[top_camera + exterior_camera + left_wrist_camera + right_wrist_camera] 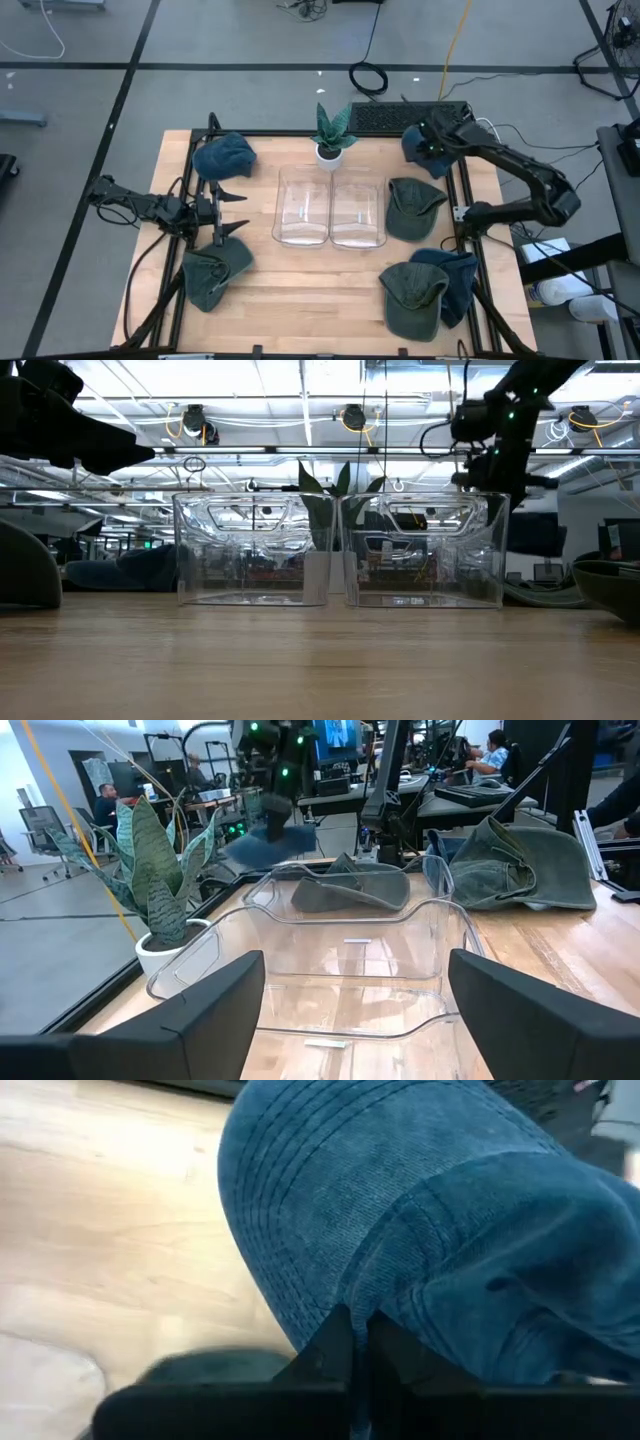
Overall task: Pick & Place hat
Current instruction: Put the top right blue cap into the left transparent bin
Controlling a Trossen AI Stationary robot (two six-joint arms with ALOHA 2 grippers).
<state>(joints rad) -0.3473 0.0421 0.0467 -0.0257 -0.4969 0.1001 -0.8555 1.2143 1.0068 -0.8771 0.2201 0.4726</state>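
From above, we see a light wooden table (pixel 300 285) framed by black rails, with two clear plastic bins (pixel 330 207) side by side at its centre and a small potted snake plant in a white pot (pixel 331 136) just behind them. The right gripper (pixel 428 150) is at the table's far right corner, its fingers pinched shut on a blue fabric cap (pixel 420 152). The left gripper (pixel 232 212) hangs at the left of the bins, its fingers spread wide and holding nothing, between a second blue cap (pixel 224 155) and a dark green cap (pixel 214 274). We count more green caps on the right: one (pixel 412 207) just beside the bins and one (pixel 413 297) near the front edge, lying on a dark blue cap (pixel 460 278).

At table height, we look across the wood at the two bins, the plant showing through between them; the right arm (pixel 495 430) comes down from above behind the right bin.

From the left wrist, we look past its two parted dark fingers (pixel 215 1005) into a bin, with the plant beside it and the blue cap lifted clear of the table beyond.

From the right wrist, the ribbed blue cloth fills the view, clamped between closed fingers (pixel 340 1350) above the wood.
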